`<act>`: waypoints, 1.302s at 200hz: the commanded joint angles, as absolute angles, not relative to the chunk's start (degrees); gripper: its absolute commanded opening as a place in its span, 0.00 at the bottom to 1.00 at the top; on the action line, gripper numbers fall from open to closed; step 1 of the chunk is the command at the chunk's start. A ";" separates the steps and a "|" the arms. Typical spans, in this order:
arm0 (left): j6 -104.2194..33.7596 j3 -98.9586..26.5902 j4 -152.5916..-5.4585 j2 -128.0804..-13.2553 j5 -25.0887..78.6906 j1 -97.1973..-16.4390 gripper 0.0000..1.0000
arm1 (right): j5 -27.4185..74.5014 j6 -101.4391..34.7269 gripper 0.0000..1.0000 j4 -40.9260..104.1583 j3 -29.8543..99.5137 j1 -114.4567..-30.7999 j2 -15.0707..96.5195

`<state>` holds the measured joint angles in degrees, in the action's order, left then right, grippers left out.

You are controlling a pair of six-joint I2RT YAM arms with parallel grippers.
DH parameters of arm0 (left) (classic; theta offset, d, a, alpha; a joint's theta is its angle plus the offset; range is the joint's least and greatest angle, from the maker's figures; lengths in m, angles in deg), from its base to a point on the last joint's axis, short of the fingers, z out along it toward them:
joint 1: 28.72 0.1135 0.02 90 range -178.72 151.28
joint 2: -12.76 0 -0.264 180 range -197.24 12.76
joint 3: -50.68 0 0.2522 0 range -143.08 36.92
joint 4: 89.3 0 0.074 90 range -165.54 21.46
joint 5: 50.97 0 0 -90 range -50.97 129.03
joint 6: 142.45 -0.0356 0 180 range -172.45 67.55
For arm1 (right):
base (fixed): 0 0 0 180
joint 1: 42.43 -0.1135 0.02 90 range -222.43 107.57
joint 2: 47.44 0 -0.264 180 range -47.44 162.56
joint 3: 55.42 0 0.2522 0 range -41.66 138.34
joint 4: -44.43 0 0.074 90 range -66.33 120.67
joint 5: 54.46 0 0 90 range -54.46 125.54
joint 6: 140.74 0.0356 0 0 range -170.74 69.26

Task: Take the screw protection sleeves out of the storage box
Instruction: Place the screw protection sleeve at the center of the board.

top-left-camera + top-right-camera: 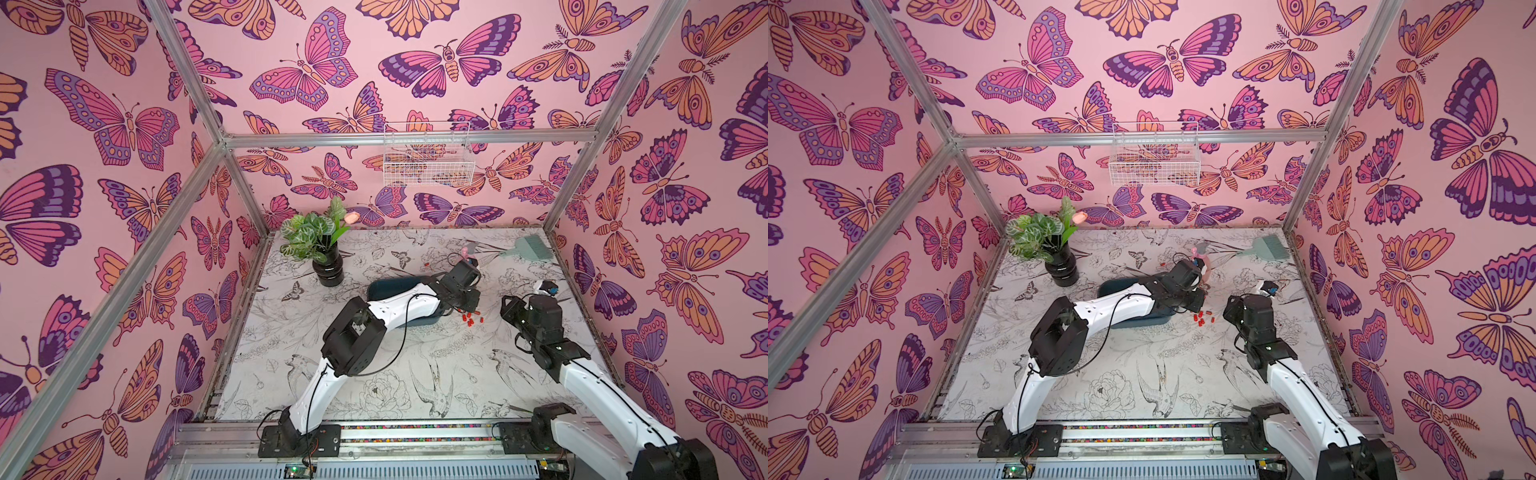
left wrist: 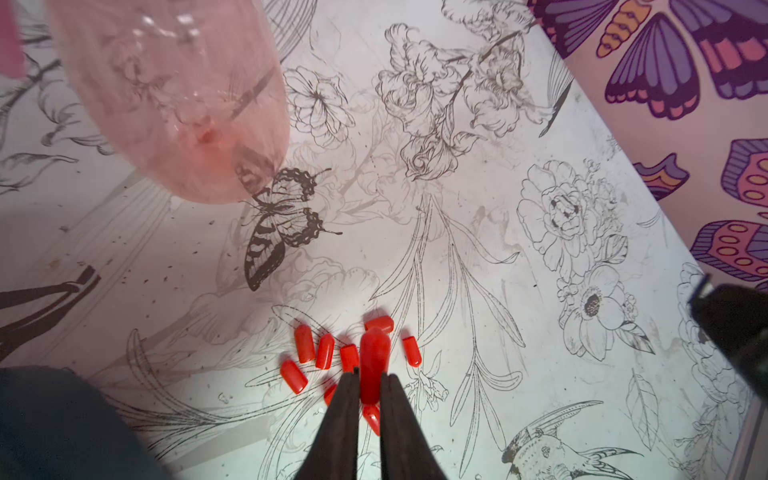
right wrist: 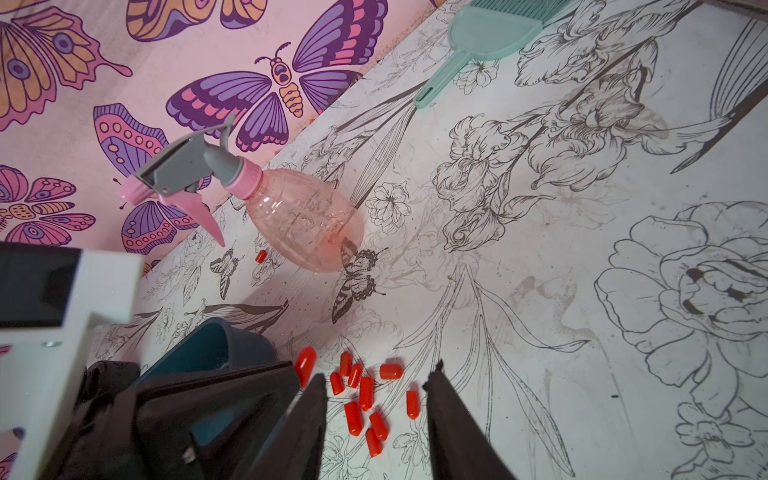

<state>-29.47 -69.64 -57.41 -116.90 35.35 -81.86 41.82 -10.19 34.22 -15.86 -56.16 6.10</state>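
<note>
Right wrist: 11 sleeves (image 3: pixel 366 392) vis., 1 box (image 3: pixel 203 349).

Bare table (image 3: pixel 540 332) beside sleeves (image 3: pixel 365 395) (spray bottle (image 3: pixel 299 220) and storage box (image 3: pixel 208 349) near)

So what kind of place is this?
Probably a robot practice booth: an aluminium frame holds butterfly-print walls, and a left arm and right arm are bolted to a front rail.
</note>
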 commanded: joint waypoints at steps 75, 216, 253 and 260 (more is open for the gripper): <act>-30.14 -75.65 -49.09 -122.90 36.12 -83.33 0.15 | 39.77 -9.01 0.43 36.20 -16.61 -54.78 6.09; -30.35 -79.23 -44.87 -126.03 36.61 -83.51 0.18 | 39.05 -8.81 0.43 36.44 -16.68 -54.33 6.47; -30.21 -79.45 -44.90 -126.02 36.76 -83.61 0.24 | 38.92 -8.82 0.43 36.47 -16.61 -54.23 6.58; -30.30 -79.45 -44.96 -125.93 36.87 -83.64 0.26 | 38.80 -8.82 0.43 36.47 -16.61 -54.17 6.62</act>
<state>-29.51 -78.34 -46.55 -124.97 35.89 -83.29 39.44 -8.94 35.68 -16.58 -54.76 6.30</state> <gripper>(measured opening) 0.240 0.428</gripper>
